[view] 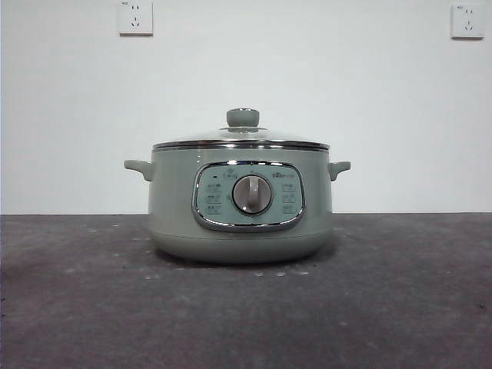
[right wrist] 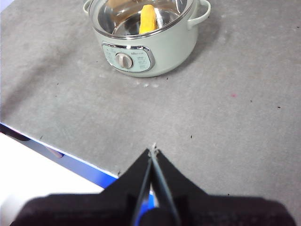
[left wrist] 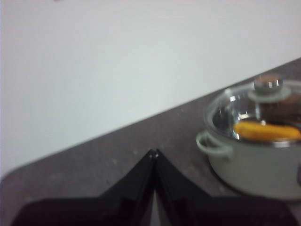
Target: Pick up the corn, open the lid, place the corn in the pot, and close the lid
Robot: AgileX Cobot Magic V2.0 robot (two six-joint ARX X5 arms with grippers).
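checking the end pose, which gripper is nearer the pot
Left. The left gripper is shut and moving high above the table, clear of the pot; the right gripper, also shut, is farther back in front of its dial.

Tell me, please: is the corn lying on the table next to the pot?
No, the corn lies inside the pot, seen through the glass lid that sits closed on top.

Sage-green pot point(view: 240, 219) upright on the tabletop point(view: 400, 300), control panel and silver dial facing front, one small handle at each side. Glass lid point(view: 241, 139) with steel rim and green knob seated closed on the pot. Yellow-orange corn point(right wrist: 147, 20) lying inside, visible through the glass.
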